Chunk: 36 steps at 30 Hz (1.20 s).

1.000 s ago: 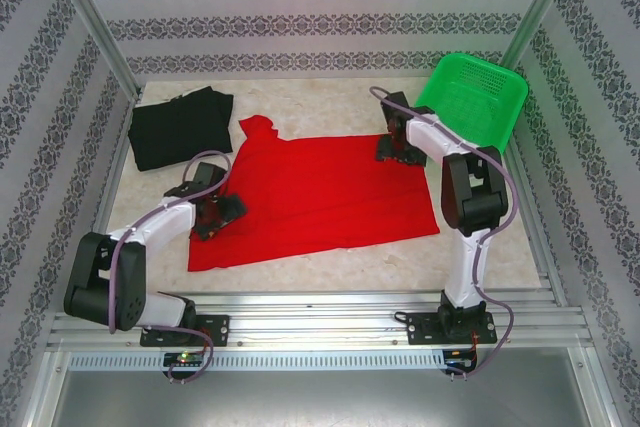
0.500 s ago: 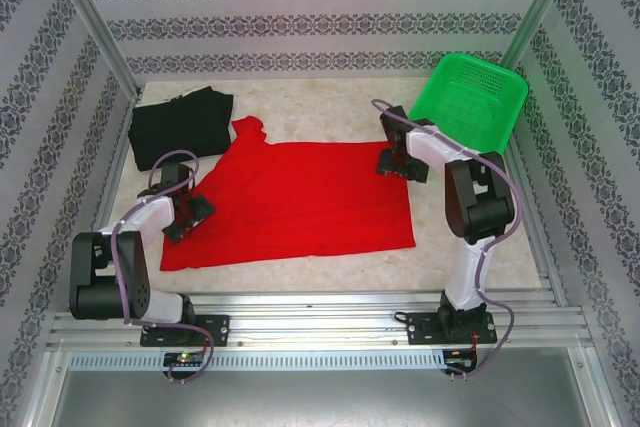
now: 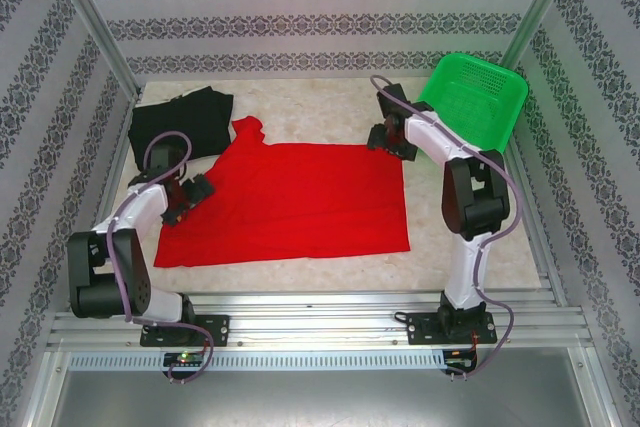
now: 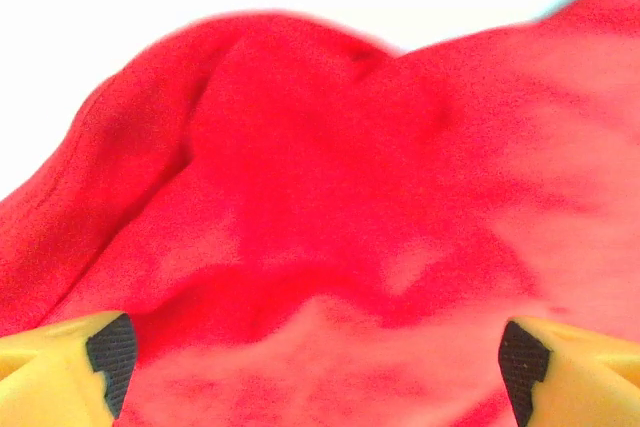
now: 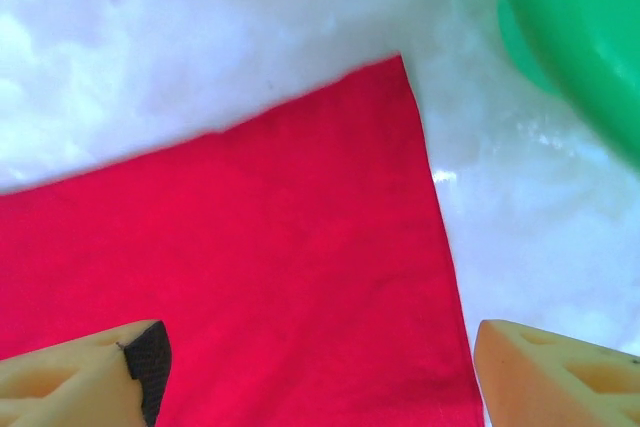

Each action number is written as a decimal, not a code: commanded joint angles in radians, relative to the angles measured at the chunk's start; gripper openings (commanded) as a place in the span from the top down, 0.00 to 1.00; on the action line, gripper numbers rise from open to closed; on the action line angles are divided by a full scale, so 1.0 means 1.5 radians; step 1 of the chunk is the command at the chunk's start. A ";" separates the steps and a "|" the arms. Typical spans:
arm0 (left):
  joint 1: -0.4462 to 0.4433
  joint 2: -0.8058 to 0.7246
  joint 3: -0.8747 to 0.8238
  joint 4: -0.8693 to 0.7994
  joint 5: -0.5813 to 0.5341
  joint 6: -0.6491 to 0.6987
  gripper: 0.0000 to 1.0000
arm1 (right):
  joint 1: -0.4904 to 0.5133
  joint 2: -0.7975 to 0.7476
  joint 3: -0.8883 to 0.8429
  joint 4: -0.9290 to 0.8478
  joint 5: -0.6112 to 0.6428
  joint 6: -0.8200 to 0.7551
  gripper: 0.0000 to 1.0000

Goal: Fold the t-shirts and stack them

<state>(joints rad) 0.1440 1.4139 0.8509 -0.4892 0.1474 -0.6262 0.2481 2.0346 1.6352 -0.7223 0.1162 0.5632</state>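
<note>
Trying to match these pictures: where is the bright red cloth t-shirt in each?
Top external: bright red cloth t-shirt lies flat mid-table.
Left wrist: t-shirt rumpled, middle and bottom.
Right wrist: t-shirt lower left.
Landmark: green plastic mesh basket, top right in top external and right wrist.

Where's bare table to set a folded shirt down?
Bare table lies behind the red shirt, between the black shirt and the right gripper; a thin strip runs along its near edge. The left side is crowded.

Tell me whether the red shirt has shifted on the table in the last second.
Yes: the red shirt has slid left, its right edge now farther from the green basket.
</note>
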 commanded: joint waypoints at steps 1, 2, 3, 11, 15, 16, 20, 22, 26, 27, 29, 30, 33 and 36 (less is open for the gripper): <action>-0.010 -0.036 0.080 -0.021 0.039 0.036 0.04 | -0.005 0.051 0.065 -0.022 0.035 0.008 0.22; -0.015 -0.034 0.103 -0.025 0.043 0.044 0.04 | -0.007 0.066 0.081 -0.029 0.039 0.007 0.23; -0.020 -0.030 0.122 -0.025 0.050 0.051 0.04 | -0.007 0.077 0.093 -0.033 0.040 0.007 0.25; -0.080 0.065 0.265 0.029 0.078 0.112 0.02 | -0.006 0.142 0.152 -0.055 0.061 0.000 0.31; -0.108 0.117 0.296 0.078 0.079 0.113 0.02 | -0.006 0.165 0.172 -0.064 0.086 -0.002 0.32; -0.113 0.129 0.303 0.088 0.082 0.113 0.02 | -0.006 0.167 0.174 -0.064 0.092 -0.004 0.32; -0.136 0.183 0.334 0.107 0.077 0.114 0.02 | -0.007 0.185 0.193 -0.070 0.109 -0.020 0.33; -0.143 0.210 0.350 0.102 0.055 0.115 0.02 | -0.009 0.194 0.204 -0.078 0.113 -0.027 0.34; -0.149 0.264 0.392 0.085 0.022 0.109 0.03 | -0.007 0.205 0.213 -0.088 0.127 -0.043 0.38; -0.151 0.278 0.404 0.083 0.016 0.112 0.03 | -0.007 0.207 0.214 -0.090 0.127 -0.047 0.40; -0.157 0.310 0.436 0.062 -0.015 0.119 0.03 | -0.005 0.209 0.214 -0.093 0.134 -0.052 0.42; -0.159 0.333 0.461 0.044 -0.031 0.126 0.03 | -0.004 0.212 0.212 -0.093 0.135 -0.057 0.44; -0.164 0.396 0.532 -0.009 -0.070 0.131 0.04 | -0.002 0.214 0.212 -0.094 0.136 -0.065 0.49; -0.167 0.446 0.584 -0.019 -0.071 0.125 0.05 | 0.001 0.216 0.209 -0.092 0.136 -0.072 0.55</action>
<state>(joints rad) -0.0929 2.0247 1.6562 -0.4454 0.0959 -0.4625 0.2447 2.3337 1.9293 -0.8364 0.2848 0.4824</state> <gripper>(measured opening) 0.959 0.463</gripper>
